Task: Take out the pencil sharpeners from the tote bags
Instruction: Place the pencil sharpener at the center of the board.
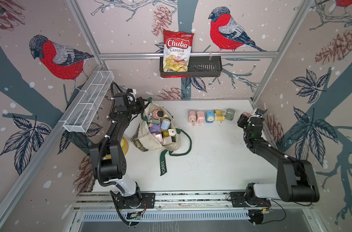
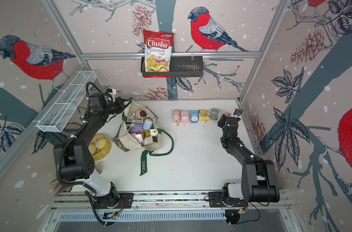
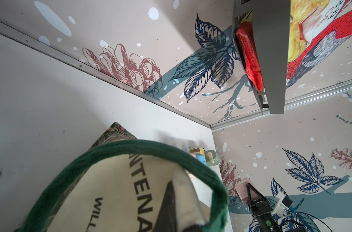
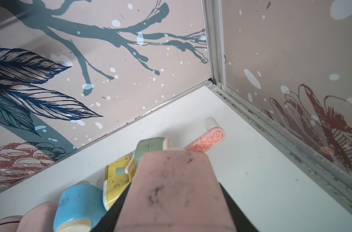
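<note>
The left end effector (image 1: pixel 143 108) is pinching the rim of the tote bag (image 1: pixel 149 140), and the right end effector (image 1: pixel 245 116) is gripping a pink sharpener (image 4: pixel 171 180).

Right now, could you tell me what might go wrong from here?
The right gripper holds a pink sharpener close beside the green sharpener ending the row; setting it down could knock that one.
The left gripper pinches the rim of the tote bag; a slip or tug might spill the sharpeners piled at its mouth.

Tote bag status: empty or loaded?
Loaded: the tote bag lies open-mouthed with a pile of pencil sharpeners inside in both top views; five more sit in a row on the table.
</note>
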Controlling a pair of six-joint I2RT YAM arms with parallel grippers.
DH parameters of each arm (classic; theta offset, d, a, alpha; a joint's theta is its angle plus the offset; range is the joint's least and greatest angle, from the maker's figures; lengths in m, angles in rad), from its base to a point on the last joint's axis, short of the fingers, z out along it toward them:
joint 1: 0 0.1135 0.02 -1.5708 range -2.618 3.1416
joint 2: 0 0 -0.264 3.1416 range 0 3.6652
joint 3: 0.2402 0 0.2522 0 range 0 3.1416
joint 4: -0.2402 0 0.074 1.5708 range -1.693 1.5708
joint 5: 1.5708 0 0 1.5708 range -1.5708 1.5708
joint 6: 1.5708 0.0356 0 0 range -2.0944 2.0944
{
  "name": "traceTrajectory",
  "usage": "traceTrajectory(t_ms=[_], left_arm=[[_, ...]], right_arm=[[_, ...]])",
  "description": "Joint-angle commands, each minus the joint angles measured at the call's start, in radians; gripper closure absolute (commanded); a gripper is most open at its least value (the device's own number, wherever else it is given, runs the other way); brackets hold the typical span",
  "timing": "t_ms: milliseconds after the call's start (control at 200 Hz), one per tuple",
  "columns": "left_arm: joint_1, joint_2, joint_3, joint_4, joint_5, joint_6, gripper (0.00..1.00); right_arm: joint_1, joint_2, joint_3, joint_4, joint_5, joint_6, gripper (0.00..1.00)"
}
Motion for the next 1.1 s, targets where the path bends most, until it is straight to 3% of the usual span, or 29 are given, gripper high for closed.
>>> traceTrajectory(t_ms=[0, 445, 856, 1096], left_arm=[[0.009, -0.019, 0.009, 0.197, 0.053, -0.014, 1.00], [0.024, -0.021, 0.002, 0.217, 0.061, -0.029, 1.00], [0.040, -0.019, -0.009, 0.245, 0.067, -0.054, 1.00], [0.040, -0.015, -0.011, 0.251, 0.068, -0.057, 1.00]], right_arm=[[-0.031, 0.073, 0.040, 0.108, -0.002, 0.075, 0.75], [-0.070, 0.388, 0.266, 0.020, 0.001, 0.155, 0.73], [-0.090, 0.514, 0.501, -0.272, -0.047, 0.106, 0.68], [-0.090, 0.536, 0.527, -0.282, -0.044, 0.017, 0.65]])
